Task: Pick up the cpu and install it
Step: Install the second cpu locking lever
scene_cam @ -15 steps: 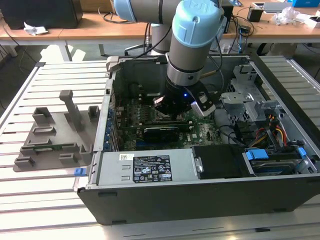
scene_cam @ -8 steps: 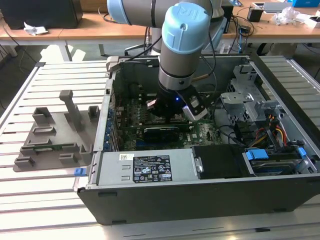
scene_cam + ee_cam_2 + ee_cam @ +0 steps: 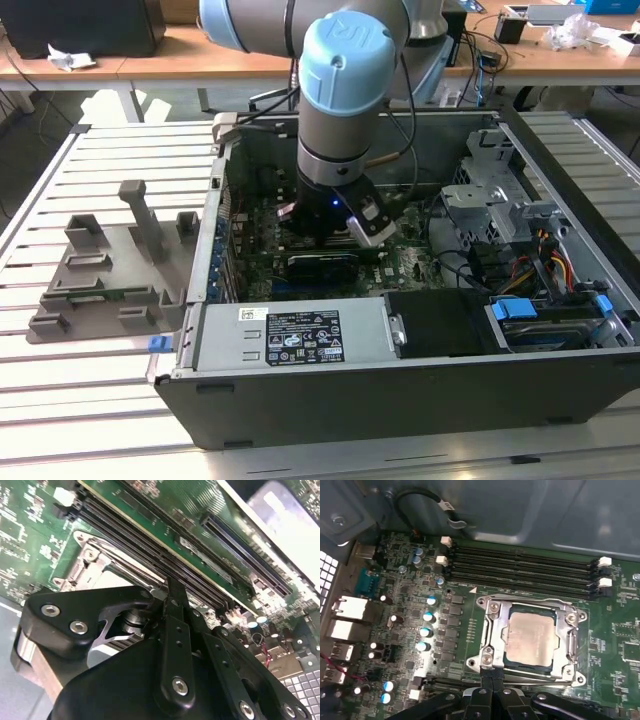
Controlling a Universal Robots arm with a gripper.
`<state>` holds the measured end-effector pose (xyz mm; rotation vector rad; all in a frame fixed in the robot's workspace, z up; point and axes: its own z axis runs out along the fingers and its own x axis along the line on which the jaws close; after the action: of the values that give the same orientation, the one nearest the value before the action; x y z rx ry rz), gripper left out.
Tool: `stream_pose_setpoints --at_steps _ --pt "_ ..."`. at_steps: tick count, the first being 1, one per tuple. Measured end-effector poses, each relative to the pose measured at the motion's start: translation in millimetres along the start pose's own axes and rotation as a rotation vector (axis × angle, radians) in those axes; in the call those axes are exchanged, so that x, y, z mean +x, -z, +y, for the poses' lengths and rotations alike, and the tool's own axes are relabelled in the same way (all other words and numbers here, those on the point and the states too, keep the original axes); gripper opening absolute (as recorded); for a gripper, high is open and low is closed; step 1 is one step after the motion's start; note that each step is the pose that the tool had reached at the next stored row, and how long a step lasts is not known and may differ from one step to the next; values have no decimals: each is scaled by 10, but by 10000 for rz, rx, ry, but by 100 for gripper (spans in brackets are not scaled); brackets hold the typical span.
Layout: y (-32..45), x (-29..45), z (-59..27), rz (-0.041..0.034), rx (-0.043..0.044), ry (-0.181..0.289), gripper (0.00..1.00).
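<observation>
The square, silver-topped cpu (image 3: 529, 639) with its thin green edge lies flat inside the metal-framed socket (image 3: 492, 645) on the green motherboard (image 3: 445, 630), beside the long black memory slots (image 3: 520, 565). The black pincer (image 3: 492, 680) sits just at the socket's edge, its fingers pressed together and holding nothing. In the exterior view the arm reaches down into the open grey computer case (image 3: 300, 400) resting on the slatted counter (image 3: 90, 400).
</observation>
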<state>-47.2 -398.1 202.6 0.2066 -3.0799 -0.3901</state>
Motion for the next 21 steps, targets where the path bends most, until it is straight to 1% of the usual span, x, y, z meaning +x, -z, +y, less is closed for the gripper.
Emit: stream_pose_setpoints --at_steps 5,8,11,16,21 --pt "-13 98 10 12 -1 44 11" --pt "-22 145 15 24 0 90 11" --pt "-38 149 33 44 5 158 11" --pt "-77 138 95 55 0 217 11" --pt "-100 135 116 67 2 252 11"
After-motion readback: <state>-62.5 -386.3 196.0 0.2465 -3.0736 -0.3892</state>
